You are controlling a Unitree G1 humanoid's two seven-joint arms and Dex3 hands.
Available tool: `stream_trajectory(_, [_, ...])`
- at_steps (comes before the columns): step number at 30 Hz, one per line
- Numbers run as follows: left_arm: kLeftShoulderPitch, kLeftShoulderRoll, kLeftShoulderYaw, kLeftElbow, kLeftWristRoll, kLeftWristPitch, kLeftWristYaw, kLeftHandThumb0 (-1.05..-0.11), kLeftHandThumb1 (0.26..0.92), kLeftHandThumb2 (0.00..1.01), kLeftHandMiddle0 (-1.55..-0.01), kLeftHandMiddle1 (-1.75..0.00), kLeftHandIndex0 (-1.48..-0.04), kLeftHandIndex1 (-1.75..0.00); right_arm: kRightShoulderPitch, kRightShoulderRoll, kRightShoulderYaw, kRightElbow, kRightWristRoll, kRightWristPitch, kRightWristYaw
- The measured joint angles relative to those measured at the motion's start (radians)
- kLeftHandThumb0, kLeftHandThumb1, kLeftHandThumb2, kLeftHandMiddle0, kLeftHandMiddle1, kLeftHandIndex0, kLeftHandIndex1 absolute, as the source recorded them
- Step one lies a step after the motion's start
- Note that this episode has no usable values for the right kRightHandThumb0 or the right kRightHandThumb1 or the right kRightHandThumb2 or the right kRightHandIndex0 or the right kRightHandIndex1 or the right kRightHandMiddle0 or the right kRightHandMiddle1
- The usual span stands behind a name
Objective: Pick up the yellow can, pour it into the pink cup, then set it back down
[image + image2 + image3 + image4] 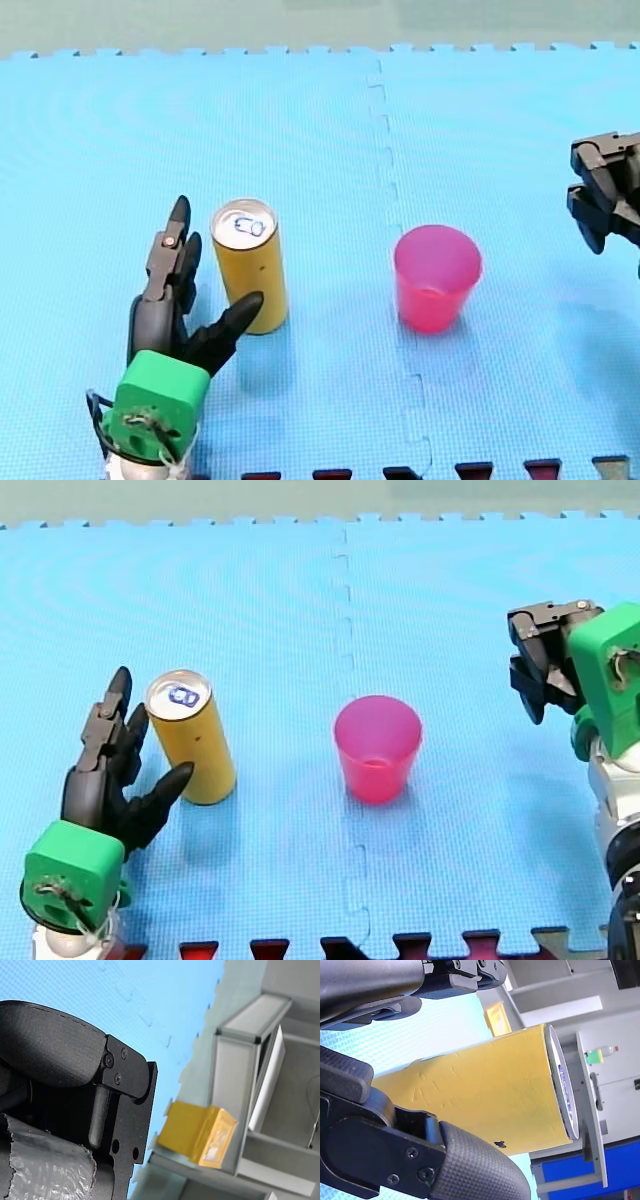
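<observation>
On the blue foam puzzle mat, the tall yellow cylindrical can stands upright, well left of the pink plastic cup, which also stands upright and apart from everything else. The step in hand looks like the pick-up, with the grasp not yet made. The robot's left hand is set around the can. Its thumb reaches across low on the near side and seems to touch the wall, while the fingers stand beside the can's left flank. In the second wrist view a strip of mat shows between those fingers and the can, so I judge the hand spread around it rather than clamped. Next, it would need to close firmly at mid-height before any lift toward the cup. The right hand hangs far right of the cup, holding nothing; whether it is spread or closed I cannot tell.
</observation>
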Motion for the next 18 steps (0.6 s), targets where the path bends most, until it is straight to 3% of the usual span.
stream_trajectory(10, [0.0, -0.006, 0.001, -0.002, -0.005, 0.001, -0.004, -1.048, 0.919, 0.09, -0.27, -0.01, -0.16, 0.0, 0.0, -0.002, -0.006, 0.0, 0.008, 0.0, 0.007])
stream_trajectory(18, [0.011, -0.015, 0.004, -0.003, -0.011, 0.002, -0.017, -1.048, 0.897, 0.04, -0.27, -0.01, -0.16, 0.0, 0.0, 0.0, -0.025, 0.001, 0.031, 0.001, 0.026])
